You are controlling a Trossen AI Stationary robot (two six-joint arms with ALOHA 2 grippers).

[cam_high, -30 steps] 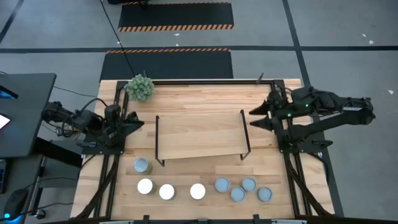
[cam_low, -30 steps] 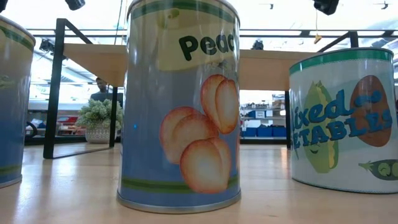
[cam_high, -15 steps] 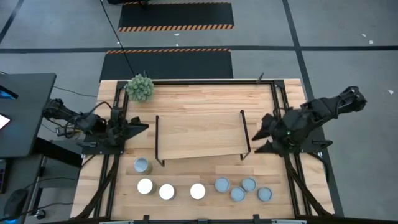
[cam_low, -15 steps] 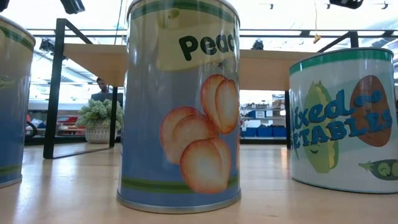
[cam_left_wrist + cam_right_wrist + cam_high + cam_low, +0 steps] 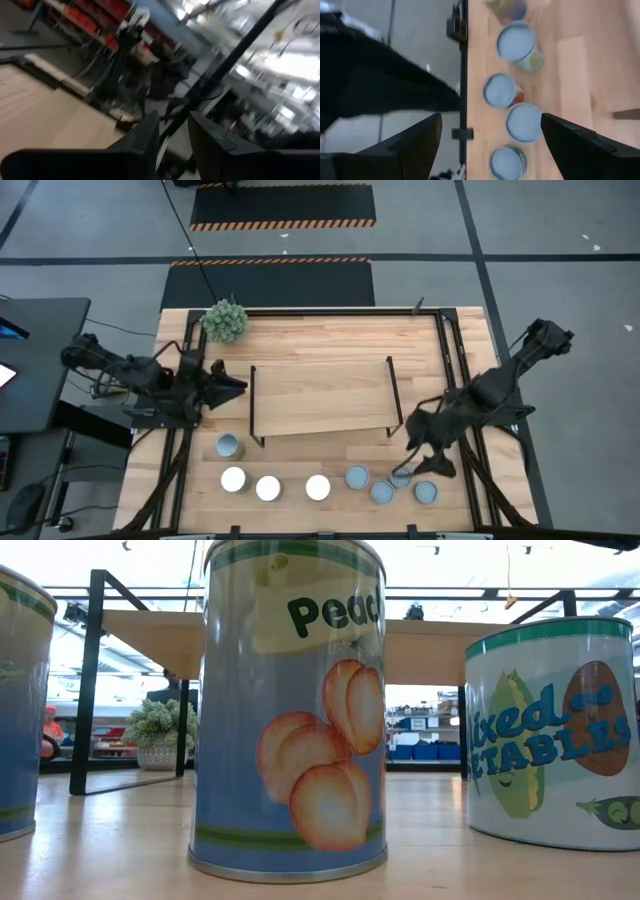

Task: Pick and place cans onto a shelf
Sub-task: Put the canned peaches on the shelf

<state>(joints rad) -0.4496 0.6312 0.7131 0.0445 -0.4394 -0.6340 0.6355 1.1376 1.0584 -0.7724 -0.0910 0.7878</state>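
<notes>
Several cans stand in a row along the table's near edge: white-topped ones [image 5: 267, 488] on the left and blue-topped ones [image 5: 357, 477] on the right. The low view shows a peach can [image 5: 290, 710] and a mixed-vegetables can [image 5: 555, 730] close up. The shelf [image 5: 320, 398], a light board on black rod ends, stands mid-table with nothing on it. My right gripper [image 5: 420, 452] hangs open above the blue-topped group [image 5: 524, 122], slanting down, with its fingers [image 5: 420, 145] wide on either side and touching nothing. My left gripper [image 5: 236, 385] is off the shelf's left end, in the air, with a narrow gap [image 5: 173, 135] and nothing in it.
A spiky green plant ball [image 5: 225, 320] sits at the far left corner. Black frame rails [image 5: 455, 370] run along both table sides. One grey-topped can [image 5: 228, 445] stands apart near the shelf's left leg. Bare wood lies between the shelf and the can row.
My right gripper has swung from the table's right edge, level with the shelf, toward the near edge. It has tipped downward and come over the blue-topped cans, still wide open. My left gripper has risen a little and edged toward the shelf's left end.
</notes>
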